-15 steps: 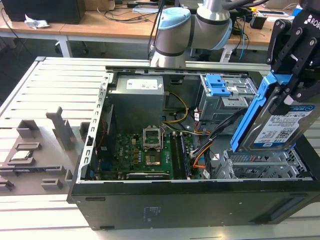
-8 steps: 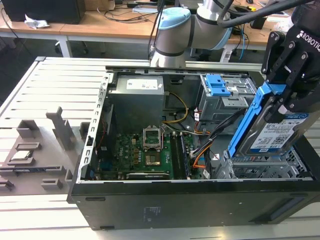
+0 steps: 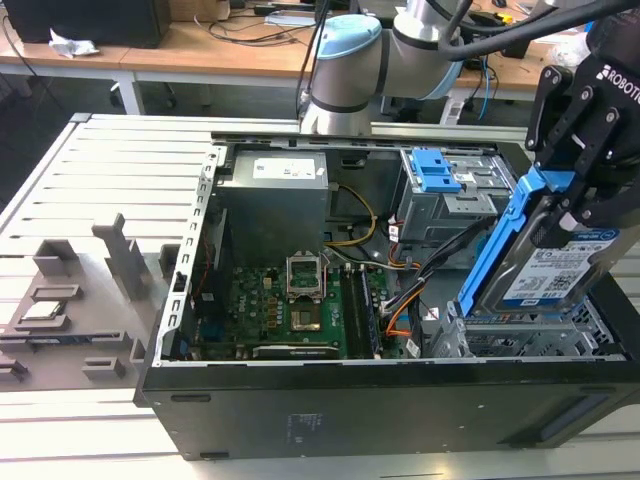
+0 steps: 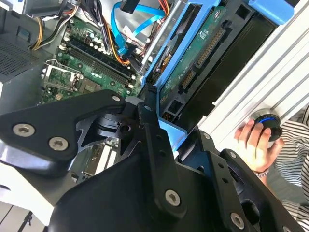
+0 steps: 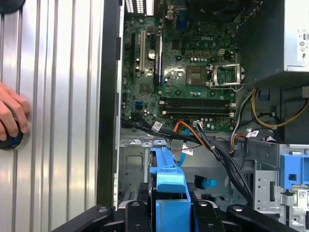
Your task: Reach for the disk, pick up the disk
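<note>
The disk [image 3: 545, 265] stands tilted, lifted partly out of its metal bay [image 3: 520, 338] at the open computer case's [image 3: 400, 400] corner. My tool [image 3: 578, 205] is clamped on its blue frame. I judge a straight pull, clear of the cables [image 3: 420, 270], works best.

Silver disk [image 3: 545, 262] framed bright blue, white-and-blue label; green motherboard [image 3: 285, 310].

A ribbed aluminium counter [image 3: 120, 160] carries the open black computer case [image 3: 380, 410]. Beside it, toward the exterior view's left, sits a grey fixture tray [image 3: 70, 320] with upright blocks.
</note>
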`<state>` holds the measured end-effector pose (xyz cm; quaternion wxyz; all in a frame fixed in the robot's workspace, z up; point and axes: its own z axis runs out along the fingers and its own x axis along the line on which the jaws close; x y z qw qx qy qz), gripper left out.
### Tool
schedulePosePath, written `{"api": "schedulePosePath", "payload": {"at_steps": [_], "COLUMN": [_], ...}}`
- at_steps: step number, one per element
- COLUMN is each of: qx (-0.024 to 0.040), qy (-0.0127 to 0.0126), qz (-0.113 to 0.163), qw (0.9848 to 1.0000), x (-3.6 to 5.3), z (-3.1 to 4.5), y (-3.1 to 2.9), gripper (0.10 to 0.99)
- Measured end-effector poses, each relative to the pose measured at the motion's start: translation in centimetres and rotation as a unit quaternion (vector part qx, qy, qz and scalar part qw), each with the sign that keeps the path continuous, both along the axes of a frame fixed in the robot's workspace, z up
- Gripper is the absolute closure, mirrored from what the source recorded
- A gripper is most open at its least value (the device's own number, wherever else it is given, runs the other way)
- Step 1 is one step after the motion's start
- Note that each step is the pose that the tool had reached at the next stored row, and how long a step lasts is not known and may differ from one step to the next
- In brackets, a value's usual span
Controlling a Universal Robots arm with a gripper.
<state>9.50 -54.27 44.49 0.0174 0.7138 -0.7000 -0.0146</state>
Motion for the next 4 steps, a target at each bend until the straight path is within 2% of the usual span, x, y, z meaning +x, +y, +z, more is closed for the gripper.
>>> {"api": "schedulePosePath", "payload": {"at_steps": [4], "qx": [0.0000], "qy": [0.0000], "qz": [0.000], "qw": [1.0000], "x": [0.00], "z": [0.00], "y": [-0.01], "gripper": [0.718]}}
